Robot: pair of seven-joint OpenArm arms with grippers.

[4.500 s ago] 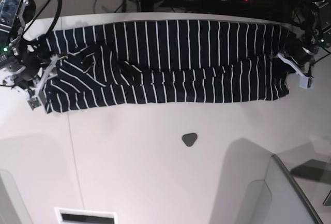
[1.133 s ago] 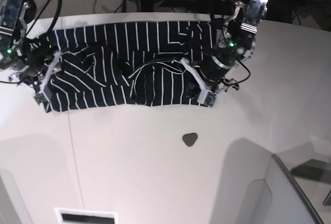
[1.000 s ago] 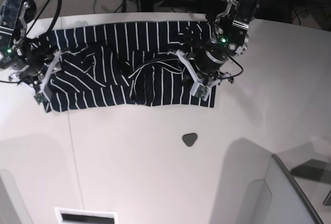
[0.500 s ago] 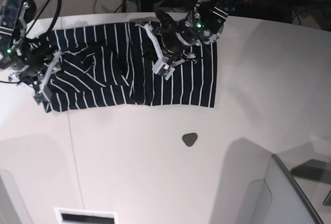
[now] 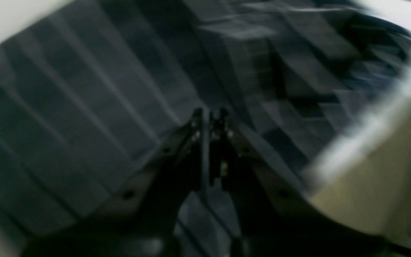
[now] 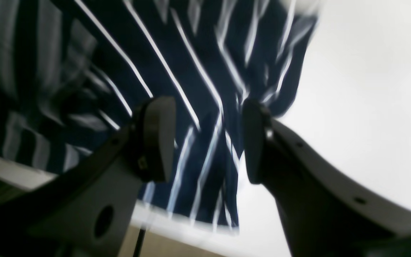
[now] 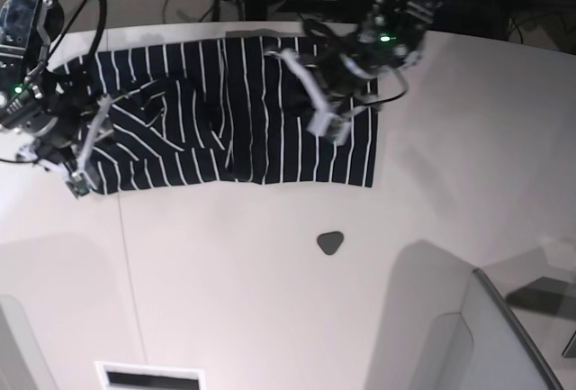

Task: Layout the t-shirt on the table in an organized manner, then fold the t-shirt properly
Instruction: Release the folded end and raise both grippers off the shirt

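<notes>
T-shirt: the t-shirt (image 7: 225,111) lies along the far edge of the table (image 7: 270,318); its right end is now folded over the middle, so it is much shorter than some seconds ago.
Left gripper: the left gripper (image 7: 322,102) is clenched, jaws together, above the folded layer; it has moved back to the right a little. Whether cloth is between the jaws, I cannot tell, the wrist view is blurred.
Right gripper: the right gripper (image 6: 205,142) stands half open over the striped sleeve end and grasps nothing.
Other: a small grey piece (image 7: 330,242) lies apart on the table.
Meaning: one crosswise fold seems laid; the other end is probably next.
</notes>
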